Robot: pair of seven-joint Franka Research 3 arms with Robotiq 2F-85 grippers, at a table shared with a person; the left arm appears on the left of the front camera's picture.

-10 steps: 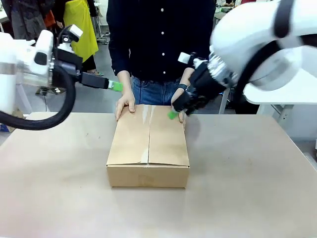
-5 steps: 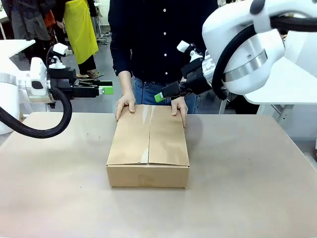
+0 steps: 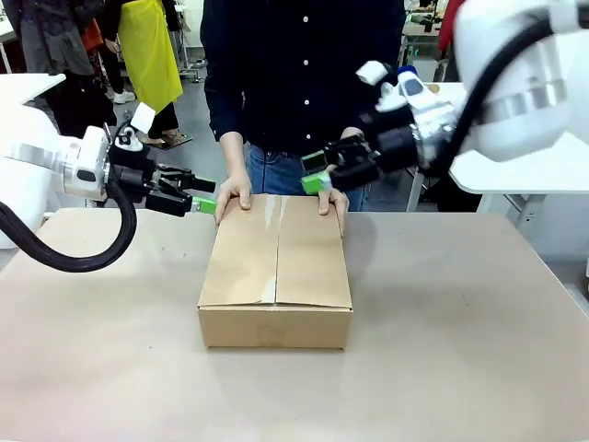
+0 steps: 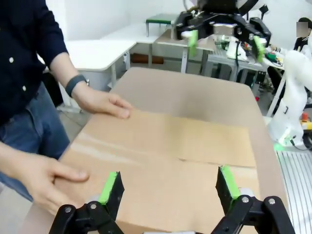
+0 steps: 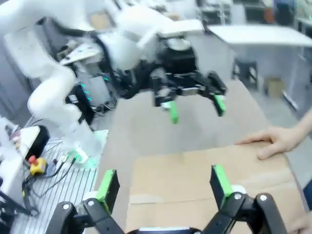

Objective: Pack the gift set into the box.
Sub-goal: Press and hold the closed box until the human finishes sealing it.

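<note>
The large brown cardboard box (image 3: 276, 276) sits mid-table with its flaps folded shut; the gift set is hidden from sight. A person's two hands (image 3: 234, 196) press on the box's far edge. My left gripper (image 3: 204, 196) hovers open just left of the far left corner, above the table. My right gripper (image 3: 316, 172) hangs open above the far right corner, over the person's other hand (image 3: 333, 202). In the left wrist view the open fingers (image 4: 111, 188) frame the box top (image 4: 170, 161). In the right wrist view the open pads (image 5: 220, 181) straddle the box top (image 5: 204, 180).
The tan table (image 3: 460, 322) has free room on both sides and in front of the box. White tables and equipment stand behind the person. The opposite arm shows far off in each wrist view.
My left gripper came down toward the box's far left corner. My right gripper rose off the person's hand, then levelled out above the far right corner. The box stayed put.
</note>
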